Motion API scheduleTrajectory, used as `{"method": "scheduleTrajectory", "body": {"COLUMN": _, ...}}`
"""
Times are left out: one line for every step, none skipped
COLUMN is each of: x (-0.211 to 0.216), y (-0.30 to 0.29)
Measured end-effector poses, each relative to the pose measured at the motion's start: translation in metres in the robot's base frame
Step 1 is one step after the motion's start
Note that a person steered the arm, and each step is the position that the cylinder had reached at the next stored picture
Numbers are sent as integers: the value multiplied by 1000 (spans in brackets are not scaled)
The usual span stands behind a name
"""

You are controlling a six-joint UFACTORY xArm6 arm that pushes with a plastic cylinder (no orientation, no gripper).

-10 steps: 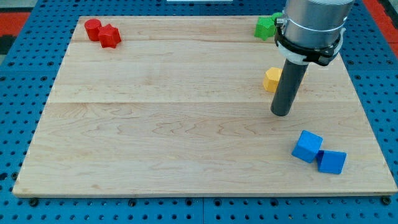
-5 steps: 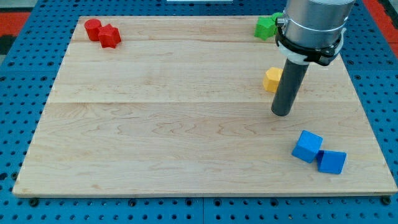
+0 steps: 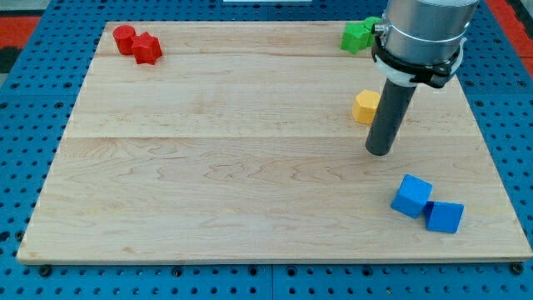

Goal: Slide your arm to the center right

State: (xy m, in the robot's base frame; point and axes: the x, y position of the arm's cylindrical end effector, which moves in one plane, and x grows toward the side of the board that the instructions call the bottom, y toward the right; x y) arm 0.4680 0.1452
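Note:
My tip [image 3: 379,152] rests on the wooden board [image 3: 208,167] right of centre. A yellow block [image 3: 364,107] lies just up and left of the tip, partly hidden by the rod. Two blue blocks, a cube [image 3: 412,196] and another [image 3: 445,217], lie below and right of the tip. A green block [image 3: 356,35] sits at the top edge, partly hidden behind the arm.
A red cylinder [image 3: 124,38] and a red star-like block [image 3: 147,48] sit touching at the board's top left. A blue pegboard [image 3: 25,125] surrounds the board.
My tip has shifted very slightly to the right. The blocks have not moved.

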Motion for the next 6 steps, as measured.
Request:
{"method": "scheduleTrajectory", "body": {"x": 0, "y": 2}}
{"method": "scheduleTrajectory", "body": {"x": 0, "y": 5}}
{"method": "scheduleTrajectory", "body": {"x": 0, "y": 9}}
{"method": "scheduleTrajectory", "body": {"x": -28, "y": 68}}
{"method": "scheduleTrajectory", "body": {"x": -63, "y": 101}}
{"method": "scheduleTrajectory", "body": {"x": -69, "y": 98}}
